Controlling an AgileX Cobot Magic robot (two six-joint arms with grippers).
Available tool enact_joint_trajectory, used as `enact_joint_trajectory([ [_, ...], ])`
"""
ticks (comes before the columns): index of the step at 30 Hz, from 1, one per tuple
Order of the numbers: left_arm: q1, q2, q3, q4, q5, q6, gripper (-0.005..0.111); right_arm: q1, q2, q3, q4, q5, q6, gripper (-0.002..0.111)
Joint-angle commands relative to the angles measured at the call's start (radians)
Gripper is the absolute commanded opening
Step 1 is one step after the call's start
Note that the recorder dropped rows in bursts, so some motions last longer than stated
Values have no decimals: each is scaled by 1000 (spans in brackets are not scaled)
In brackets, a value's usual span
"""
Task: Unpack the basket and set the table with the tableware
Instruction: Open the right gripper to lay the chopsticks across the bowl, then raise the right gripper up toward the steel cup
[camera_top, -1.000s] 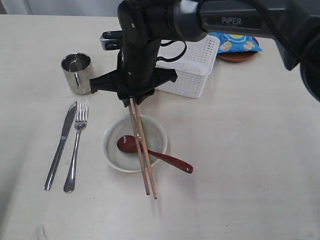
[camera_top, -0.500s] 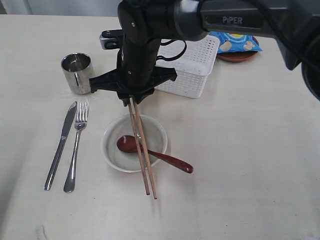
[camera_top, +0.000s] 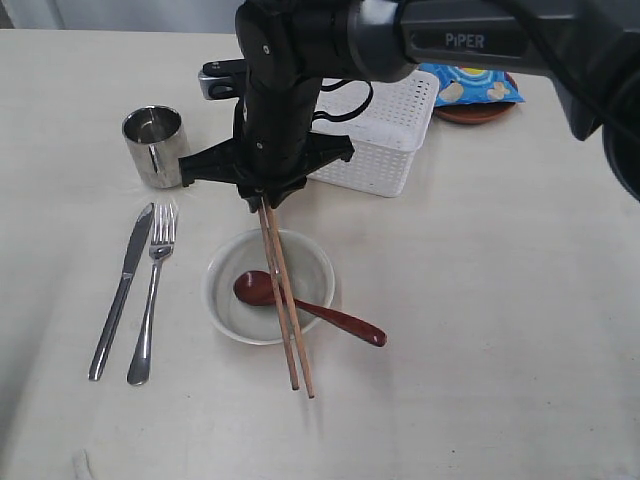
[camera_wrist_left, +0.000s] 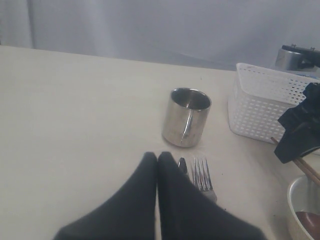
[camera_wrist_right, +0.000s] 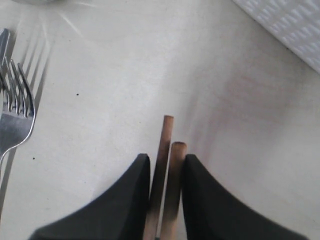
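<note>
Two chopsticks (camera_top: 287, 320) are clamped by their blunt ends between our right gripper's (camera_wrist_right: 165, 159) jaws. They slant away below the jaws across the bowl (camera_top: 222, 300), probably to rest on its rim. Our left gripper (camera_wrist_left: 157, 159) is pressed closed and empty. The basket (camera_top: 385, 150) stands just behind the right jaws.

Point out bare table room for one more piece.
Widest free: pale cream tabletop right of the off-white bowl, nearer than the white lattice basket. Another strip lies nearer than the steel knife and fork. Crowded: between shiny steel cup, fork and bowl, where the right gripper holds wooden chopsticks.
</note>
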Motion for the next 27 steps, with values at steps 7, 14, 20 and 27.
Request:
enact_joint_trajectory([
  [7, 1, -4, 3, -1, -11, 1, 0, -5, -45, -10, -4, 17, -38, 54],
  [14, 1, -4, 3, -1, -11, 1, 0, -5, -64, -93, -4, 254, -92, 54],
  [20, 1, -4, 3, -1, -11, 1, 0, 30, -100, -93, -28, 332, -131, 32],
  [27, 1, -4, 3, -1, -11, 1, 0, 49, -123, -56, -28, 337, -197, 32],
])
